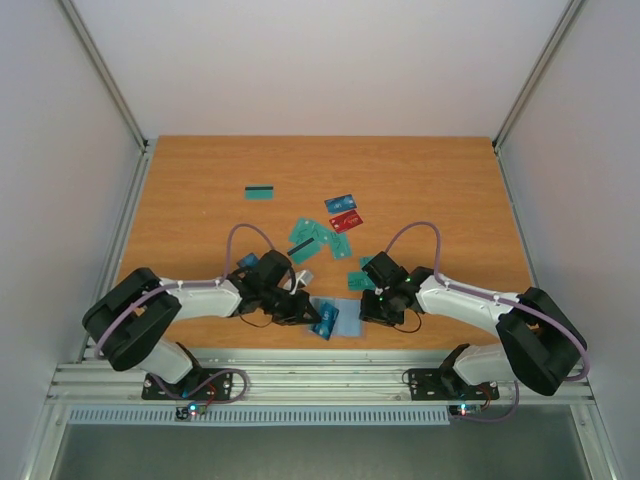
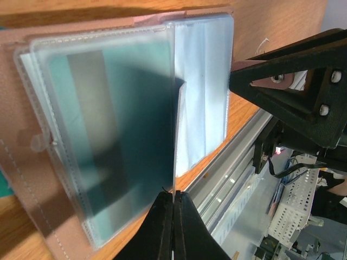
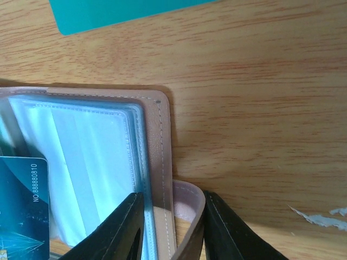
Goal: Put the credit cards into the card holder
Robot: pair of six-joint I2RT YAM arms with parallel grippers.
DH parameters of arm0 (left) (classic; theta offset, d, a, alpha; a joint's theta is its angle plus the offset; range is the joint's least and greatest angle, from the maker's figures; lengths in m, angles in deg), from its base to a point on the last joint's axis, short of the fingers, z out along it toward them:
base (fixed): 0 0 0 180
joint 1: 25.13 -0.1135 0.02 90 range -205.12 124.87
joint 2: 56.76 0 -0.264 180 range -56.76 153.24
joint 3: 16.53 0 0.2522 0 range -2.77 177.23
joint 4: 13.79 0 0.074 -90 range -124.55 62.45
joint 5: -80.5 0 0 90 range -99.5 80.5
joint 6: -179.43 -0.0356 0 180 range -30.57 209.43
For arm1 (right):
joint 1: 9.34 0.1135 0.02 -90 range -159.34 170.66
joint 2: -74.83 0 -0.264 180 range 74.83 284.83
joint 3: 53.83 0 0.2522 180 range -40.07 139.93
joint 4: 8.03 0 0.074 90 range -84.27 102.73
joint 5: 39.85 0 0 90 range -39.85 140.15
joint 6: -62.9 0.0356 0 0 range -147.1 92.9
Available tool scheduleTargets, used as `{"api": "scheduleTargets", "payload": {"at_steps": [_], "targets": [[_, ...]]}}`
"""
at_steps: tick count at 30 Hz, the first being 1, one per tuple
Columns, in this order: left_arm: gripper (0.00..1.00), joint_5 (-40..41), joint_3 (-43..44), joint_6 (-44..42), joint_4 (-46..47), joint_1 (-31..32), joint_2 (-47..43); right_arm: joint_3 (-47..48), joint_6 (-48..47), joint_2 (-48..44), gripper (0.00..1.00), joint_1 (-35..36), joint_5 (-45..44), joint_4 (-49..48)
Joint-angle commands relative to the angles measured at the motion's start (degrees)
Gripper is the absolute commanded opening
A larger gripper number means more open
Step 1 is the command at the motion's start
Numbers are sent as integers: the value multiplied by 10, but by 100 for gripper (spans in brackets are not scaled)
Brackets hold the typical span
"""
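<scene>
Card holder [image 1: 346,318] lies open at the surface's [image 1: 440,200] near edge. Left hand [image 2: 174,196] is pressed together, pinching a blue card [image 2: 135,65] by its edge. Right hand [image 3: 172,199] straddles the tan cover edge; can't tell if it grips. Blue card [image 3: 20,211] reads "NO:888880810". Farther back, loose credit cards [image 1: 305,232] lie scattered, mostly teal, plus a red card [image 1: 346,221] and a striped card [image 1: 260,192].

Pinkish-tan card holder [image 3: 161,157] with pale stitching and clear bluish sleeves [image 3: 92,157], teal green cards [image 1: 303,229], one red card [image 1: 346,221], several blue cards [image 1: 341,203], one teal card with dark stripe [image 1: 260,192], orange-brown wood-grain table [image 1: 450,200].
</scene>
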Motion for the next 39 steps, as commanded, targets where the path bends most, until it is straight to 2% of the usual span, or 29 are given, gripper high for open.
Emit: {"api": "scheduleTargets", "payload": {"at_steps": [1,19,39], "targets": [[0,0,22,-11,38,3,16,-4,-13,12,32,-3,-3,5],[0,9,38,0,64,3,46,-6,-9,20,29,-4,13,-9],[0,11,29,51,154,12,93,-22,1,1,13,-4,34,-4]]}}
